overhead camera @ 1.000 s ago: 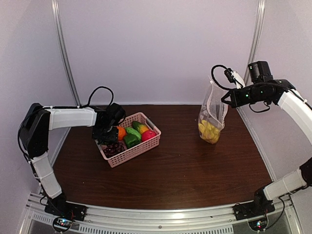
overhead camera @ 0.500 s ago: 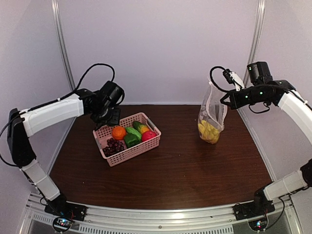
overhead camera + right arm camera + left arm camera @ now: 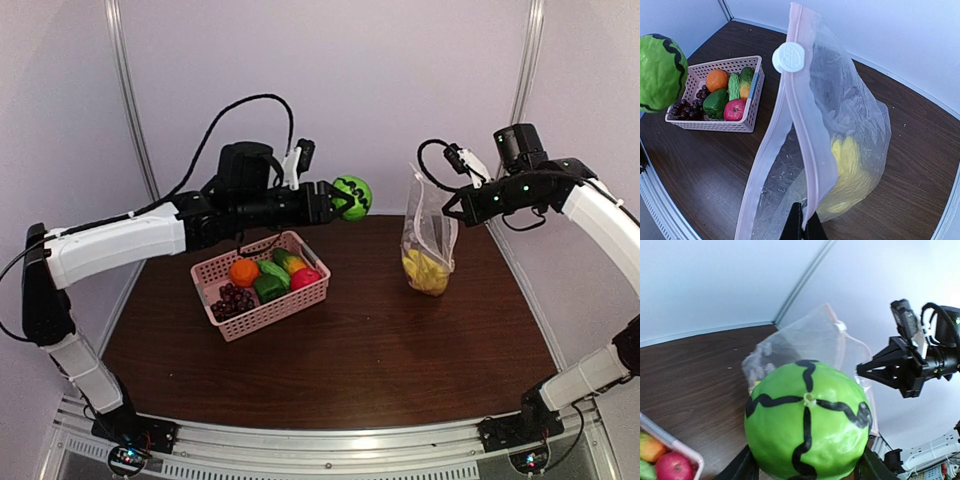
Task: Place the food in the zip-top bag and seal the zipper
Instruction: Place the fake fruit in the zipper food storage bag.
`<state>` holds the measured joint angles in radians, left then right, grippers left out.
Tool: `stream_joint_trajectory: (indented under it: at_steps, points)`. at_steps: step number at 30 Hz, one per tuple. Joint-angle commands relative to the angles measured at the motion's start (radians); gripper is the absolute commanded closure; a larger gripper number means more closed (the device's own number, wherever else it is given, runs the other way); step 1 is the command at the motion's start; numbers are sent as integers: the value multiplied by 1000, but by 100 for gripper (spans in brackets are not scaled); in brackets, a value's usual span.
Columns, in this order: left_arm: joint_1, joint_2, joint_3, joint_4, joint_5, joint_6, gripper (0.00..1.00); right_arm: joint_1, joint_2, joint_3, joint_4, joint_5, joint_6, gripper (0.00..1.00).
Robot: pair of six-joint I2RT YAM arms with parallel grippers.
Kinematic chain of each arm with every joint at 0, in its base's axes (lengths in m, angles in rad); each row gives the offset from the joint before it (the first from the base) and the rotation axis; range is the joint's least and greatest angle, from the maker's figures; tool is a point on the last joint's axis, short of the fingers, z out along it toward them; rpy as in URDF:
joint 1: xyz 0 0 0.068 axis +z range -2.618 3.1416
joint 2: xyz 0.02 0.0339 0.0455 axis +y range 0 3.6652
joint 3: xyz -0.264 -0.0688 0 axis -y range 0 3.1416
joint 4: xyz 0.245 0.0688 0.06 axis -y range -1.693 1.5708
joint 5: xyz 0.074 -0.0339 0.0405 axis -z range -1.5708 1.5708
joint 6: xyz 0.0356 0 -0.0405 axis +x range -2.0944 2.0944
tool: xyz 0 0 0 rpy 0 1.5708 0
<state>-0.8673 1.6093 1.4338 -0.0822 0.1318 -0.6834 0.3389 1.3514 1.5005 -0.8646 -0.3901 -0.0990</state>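
Top external: left tool [image 3: 345, 198] clamps green melon [image 3: 356, 190], near zip-top bag [image 3: 430, 238]; right tool [image 3: 449, 208] pinches bag's edge.

Counted in the pink basket [image 3: 715, 125], left of the right wrist frame: one orange [image 3: 717, 80], one cucumber [image 3: 733, 86], one green-and-yellow piece [image 3: 745, 84], one green pepper [image 3: 715, 102], one red apple [image 3: 734, 109], one bunch of grapes [image 3: 687, 106]. One green striped melon [image 3: 661, 72] was at the far left. One zip-top bag [image 3: 850, 100] was at centre; its yellow pieces [image 3: 847, 170] could not be counted.
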Motion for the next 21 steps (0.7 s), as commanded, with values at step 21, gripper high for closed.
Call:
stream_joint_trajectory:
  at_steps: [21]
  points:
    - [-130, 544, 493, 62, 64, -158, 61, 26, -8, 100, -12, -132, 73, 100]
